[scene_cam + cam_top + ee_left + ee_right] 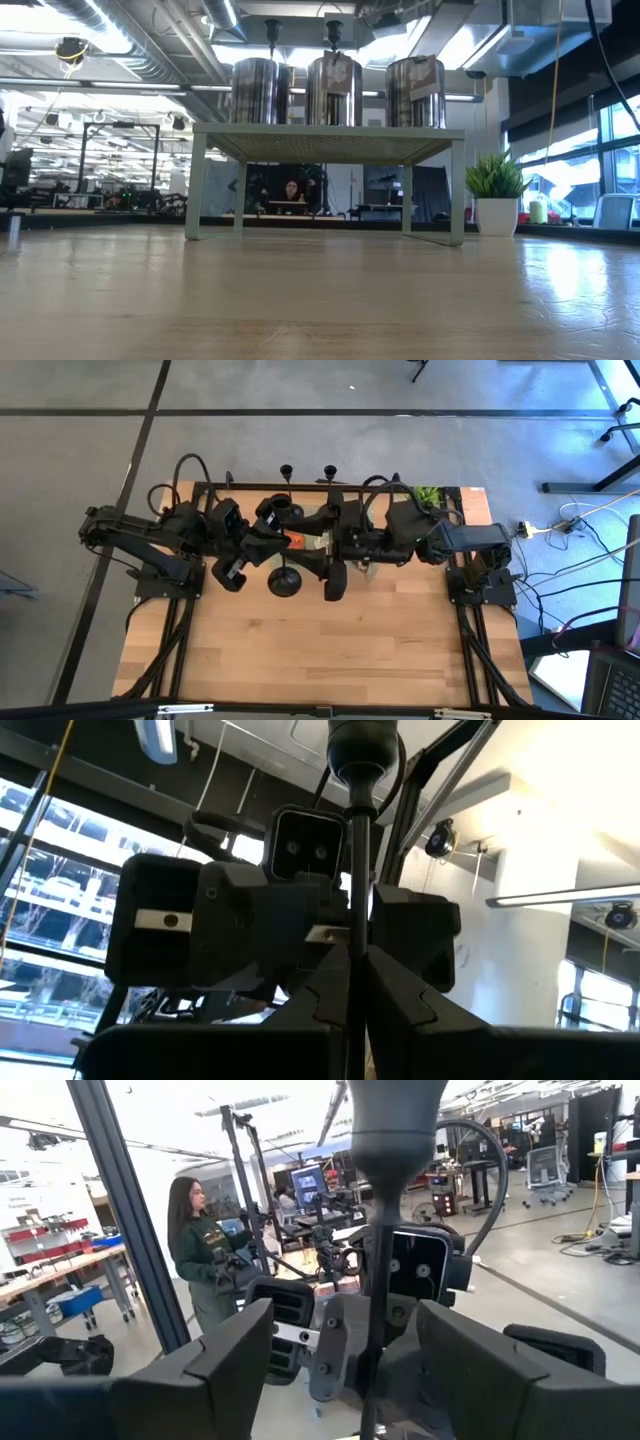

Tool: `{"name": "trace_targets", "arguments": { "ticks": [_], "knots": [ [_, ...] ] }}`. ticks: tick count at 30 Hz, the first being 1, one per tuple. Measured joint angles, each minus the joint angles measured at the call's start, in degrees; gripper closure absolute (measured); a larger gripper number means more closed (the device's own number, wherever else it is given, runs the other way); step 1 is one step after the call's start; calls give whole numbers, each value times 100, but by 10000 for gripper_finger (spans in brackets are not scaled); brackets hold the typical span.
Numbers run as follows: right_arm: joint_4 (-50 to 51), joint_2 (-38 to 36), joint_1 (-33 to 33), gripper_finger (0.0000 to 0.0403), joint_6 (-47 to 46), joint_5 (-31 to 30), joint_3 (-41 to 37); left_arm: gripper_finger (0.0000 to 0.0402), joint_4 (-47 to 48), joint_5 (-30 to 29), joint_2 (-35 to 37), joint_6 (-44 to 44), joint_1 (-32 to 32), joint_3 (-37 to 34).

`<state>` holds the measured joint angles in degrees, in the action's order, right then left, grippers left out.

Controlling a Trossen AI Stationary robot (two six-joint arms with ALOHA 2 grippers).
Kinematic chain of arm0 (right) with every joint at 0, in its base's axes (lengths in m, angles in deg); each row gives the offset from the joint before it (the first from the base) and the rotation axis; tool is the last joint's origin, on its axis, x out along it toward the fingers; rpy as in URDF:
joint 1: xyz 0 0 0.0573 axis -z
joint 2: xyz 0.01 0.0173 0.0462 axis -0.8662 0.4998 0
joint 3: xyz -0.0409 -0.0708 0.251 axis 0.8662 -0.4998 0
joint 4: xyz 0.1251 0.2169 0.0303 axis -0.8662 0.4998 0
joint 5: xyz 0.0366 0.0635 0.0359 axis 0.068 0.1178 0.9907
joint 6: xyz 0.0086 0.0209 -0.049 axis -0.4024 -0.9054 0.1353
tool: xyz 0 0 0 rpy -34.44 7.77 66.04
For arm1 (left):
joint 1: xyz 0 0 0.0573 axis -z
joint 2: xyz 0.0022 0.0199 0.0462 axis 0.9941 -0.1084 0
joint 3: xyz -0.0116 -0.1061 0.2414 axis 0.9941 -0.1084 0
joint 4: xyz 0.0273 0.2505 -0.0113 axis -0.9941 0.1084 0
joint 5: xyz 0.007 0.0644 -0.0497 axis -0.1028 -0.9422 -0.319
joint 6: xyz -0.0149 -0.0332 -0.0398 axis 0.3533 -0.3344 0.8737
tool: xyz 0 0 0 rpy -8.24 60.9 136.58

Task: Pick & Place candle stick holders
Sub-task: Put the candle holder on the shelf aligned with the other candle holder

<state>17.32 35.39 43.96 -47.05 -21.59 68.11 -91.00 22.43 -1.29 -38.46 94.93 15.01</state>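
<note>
Candle stick holders are the matter here, and one of them stands upright between both arms, its thin black stem clamped by the left pincer, whose dark fingers are pressed together on it. In the left wrist view the stem runs straight up from the meeting fingertips to the small cup top. The right pincer faces it from the other side — its fingers are spread, one on each side of the same stem, with a clear gap to the metal, so it is not gripping.

From above, this held holder shows its round flared base, hanging over the wooden surface between the two pincers, in front of the low rack. The left pincer reaches in from that arm's side, the right pincer from the other.

Two more candle stick holders stand upright on the rack, side by side; their tops rise behind the tin cans, three of which sit in a row on the rack. A small potted plant stands beside the rack's right leg. Past the surface, a person stands in the room.
</note>
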Motion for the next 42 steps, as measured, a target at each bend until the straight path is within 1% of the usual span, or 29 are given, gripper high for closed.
{"name": "trace_targets", "arguments": {
  "ticks": [10,14,18,26,29,31,34,39,42],
  "knots": [
    [-279,83,42,154,-42,-22,4,391,11,97,-44,126,7,2],
    [-240,109,44,166,-157,-22,2,391,15,116,-39,147,7,2],
    [-237,151,66,205,-192,-22,2,391,15,144,-39,165,7,2],
    [-225,151,68,328,-109,-15,1,391,17,147,-39,206,7,2],
    [-225,151,68,364,-83,-7,2,391,24,176,-39,229,7,2],
    [-206,149,68,377,-82,6,2,391,37,185,-39,236,7,3],
    [-184,149,68,382,-77,61,2,391,70,215,-35,248,7,4],
    [-133,149,60,384,30,45,0,390,196,553,-32,429,0,7],
    [-70,149,48,385,122,-188,0,371,316,583,-22,573,-2,13]
  ]
}}
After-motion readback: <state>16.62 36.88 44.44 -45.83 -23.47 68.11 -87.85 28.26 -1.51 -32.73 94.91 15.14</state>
